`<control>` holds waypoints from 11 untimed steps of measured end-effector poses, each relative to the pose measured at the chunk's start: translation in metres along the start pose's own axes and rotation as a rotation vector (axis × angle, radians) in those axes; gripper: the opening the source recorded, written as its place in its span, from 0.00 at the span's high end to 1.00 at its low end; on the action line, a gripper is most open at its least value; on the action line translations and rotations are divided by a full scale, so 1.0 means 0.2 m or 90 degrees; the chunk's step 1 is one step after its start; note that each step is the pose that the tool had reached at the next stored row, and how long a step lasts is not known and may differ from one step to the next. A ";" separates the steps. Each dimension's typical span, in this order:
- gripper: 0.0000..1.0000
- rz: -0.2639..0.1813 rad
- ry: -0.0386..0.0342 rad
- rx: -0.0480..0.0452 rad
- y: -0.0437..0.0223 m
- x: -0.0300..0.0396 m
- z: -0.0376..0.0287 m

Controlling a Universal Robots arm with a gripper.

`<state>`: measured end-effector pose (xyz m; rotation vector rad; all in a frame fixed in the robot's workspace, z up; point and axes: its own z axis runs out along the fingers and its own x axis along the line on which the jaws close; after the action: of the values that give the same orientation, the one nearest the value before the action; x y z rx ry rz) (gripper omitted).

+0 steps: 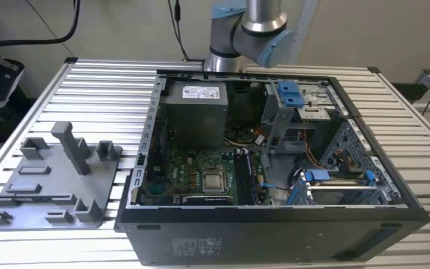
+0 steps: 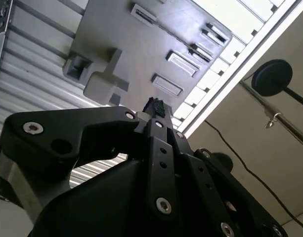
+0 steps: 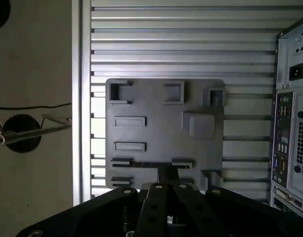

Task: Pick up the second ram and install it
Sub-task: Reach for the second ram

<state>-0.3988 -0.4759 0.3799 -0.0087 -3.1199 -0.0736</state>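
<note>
A slatted metal table (image 1: 88,84) carries an open black desktop computer case (image 1: 275,230) and, beside it, a light grey moulded plastic tray (image 3: 151,106). The black gripper (image 3: 167,173) hangs above the tray, its claw drawn together with nothing visibly in it. In the first wrist view the second ram (image 3: 149,164), a thin dark stick, sits between two tray clips.

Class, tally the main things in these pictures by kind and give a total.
Robot arm: 1
Gripper: 1
Grey tray: 1
Open computer case: 1
Slatted table: 1
Total: 5
</note>
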 end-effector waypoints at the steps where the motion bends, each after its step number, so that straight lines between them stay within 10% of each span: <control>1: 0.89 0.000 0.0001 0.0001 -0.014 0.000 -0.001; 6: 0.89 0.000 -0.0001 0.0000 -0.088 -0.001 -0.004; 11: 0.89 0.000 -0.0001 0.0000 -0.096 0.000 -0.005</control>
<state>-0.3988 -0.4951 0.3799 -0.0087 -3.1201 -0.0735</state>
